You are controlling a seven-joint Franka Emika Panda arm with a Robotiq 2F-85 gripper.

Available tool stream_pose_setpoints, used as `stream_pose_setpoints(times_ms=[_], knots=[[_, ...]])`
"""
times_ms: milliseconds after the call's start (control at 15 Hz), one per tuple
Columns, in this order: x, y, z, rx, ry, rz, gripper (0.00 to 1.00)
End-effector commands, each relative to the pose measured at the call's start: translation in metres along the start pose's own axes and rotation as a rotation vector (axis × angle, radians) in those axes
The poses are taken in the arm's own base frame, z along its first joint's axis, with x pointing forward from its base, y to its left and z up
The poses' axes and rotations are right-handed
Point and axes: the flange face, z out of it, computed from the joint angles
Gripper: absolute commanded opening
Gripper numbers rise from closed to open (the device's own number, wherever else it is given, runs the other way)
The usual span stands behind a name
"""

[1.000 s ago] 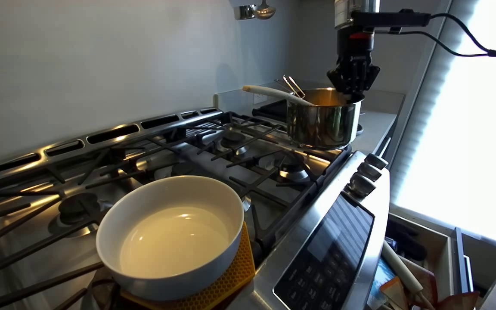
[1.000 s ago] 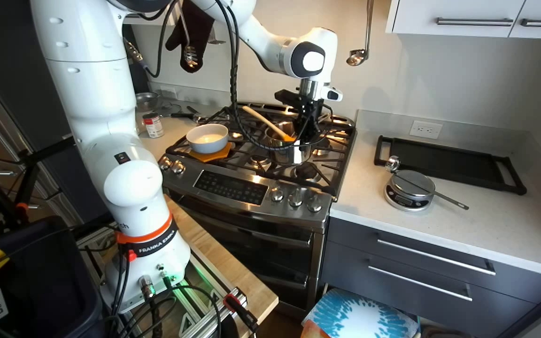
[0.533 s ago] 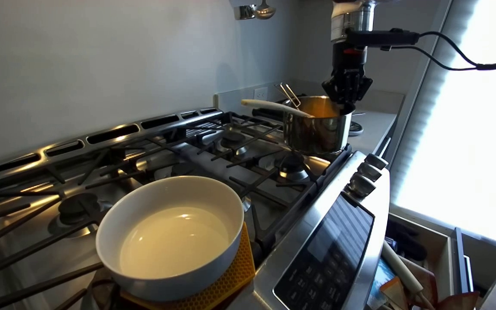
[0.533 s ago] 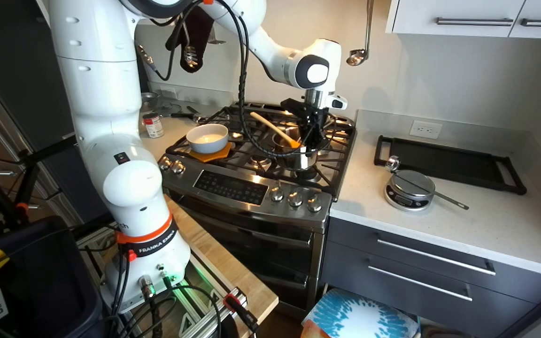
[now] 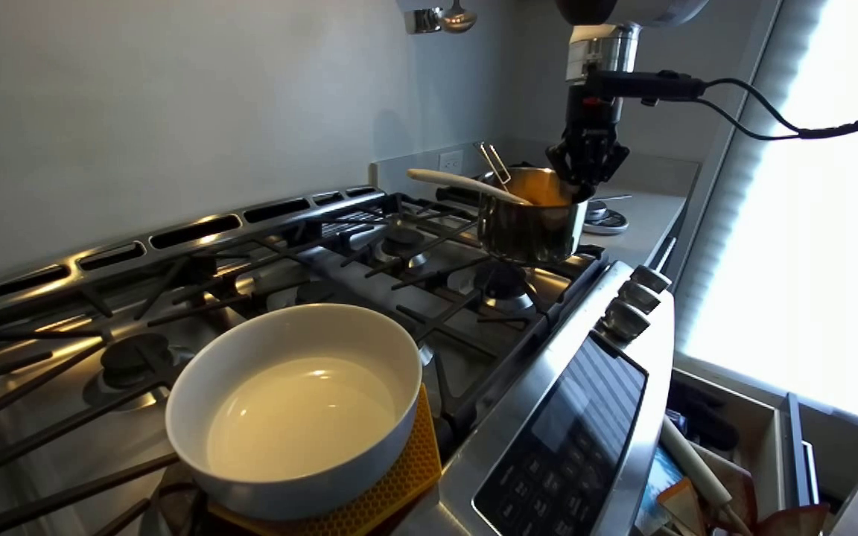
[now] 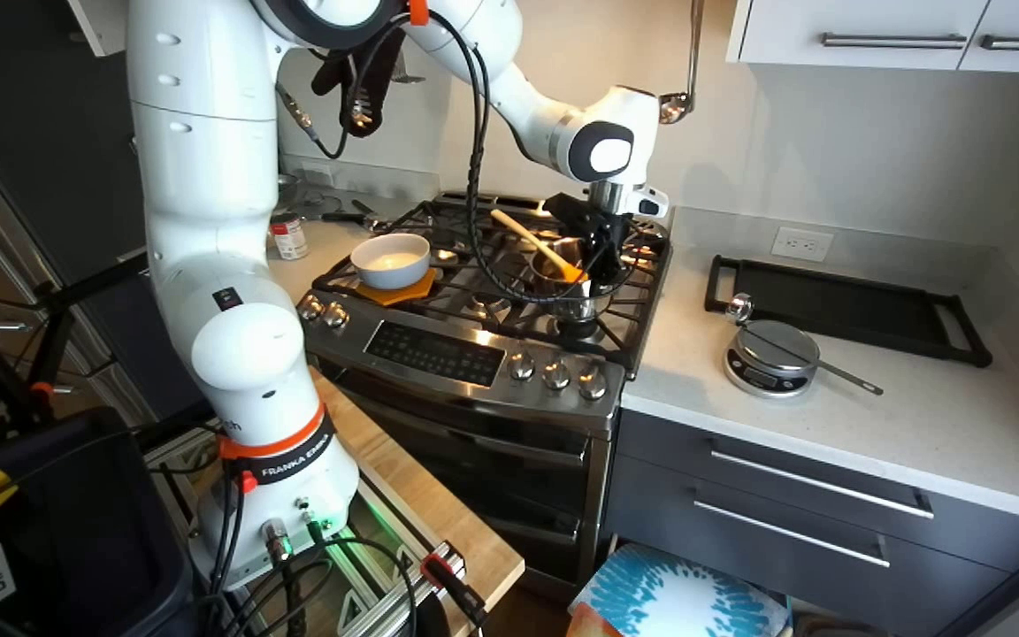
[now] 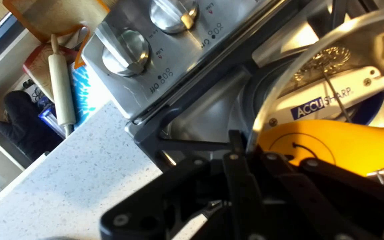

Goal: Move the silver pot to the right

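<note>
you have the gripper [image 7: 248, 146] clamped on the silver pot [image 5: 529, 234], its fingers [image 7: 235, 141] pointing down and straddling the wall at the right part of the rim. the pot is upright over the right half of the gas range [image 6: 465, 478], by the near right burner [image 6: 577, 331]; from these angles it is hard to say whether its base touches the grate [image 5: 435, 325] or hangs clear of it. looking down through your wrist view, you can see inside the pot a white and blue accusharp knife sharpener [image 7: 328, 100], a wire whisk [image 7: 335, 56] and the orange head of a spatula [image 7: 325, 143], whose pale wooden handle leans out over the far left side. well to the left of the pot, a round white baking dish [image 5: 302, 417] sits on an orange honeycomb trivet [image 5: 410, 461] at the near left of the range. past the range's right edge, on the pale countertop [image 6: 934, 425], you have a digital kitchen scale [image 6: 753, 380] with a ladle [image 6: 739, 308] lying across its top, and on its far side a black two-handled tray [image 6: 846, 301]. left of the range, a can [image 6: 288, 239] with a red and white label stands on the countertop there, and a second ladle [image 6: 676, 108] hangs on the far side.
</note>
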Motion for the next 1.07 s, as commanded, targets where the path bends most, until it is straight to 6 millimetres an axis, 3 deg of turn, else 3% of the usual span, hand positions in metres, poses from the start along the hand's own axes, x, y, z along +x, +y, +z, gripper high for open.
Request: stream_pose_setpoints(times_ms=[0, 267, 400, 600, 733, 1000], knots=[[0.012, -0.004, -0.004, 0.059, 0.002, -0.005, 0.32], [0.012, 0.0, -0.017, 0.045, 0.008, 0.017, 0.6], [-0.001, -0.006, -0.031, 0.044, -0.035, -0.008, 0.75], [-0.044, -0.024, -0.059, -0.023, -0.14, -0.15, 0.97], [-0.081, -0.035, -0.08, -0.112, -0.191, -0.218, 1.0], [-0.154, -0.077, -0.11, -0.317, -0.223, -0.356, 1.0]])
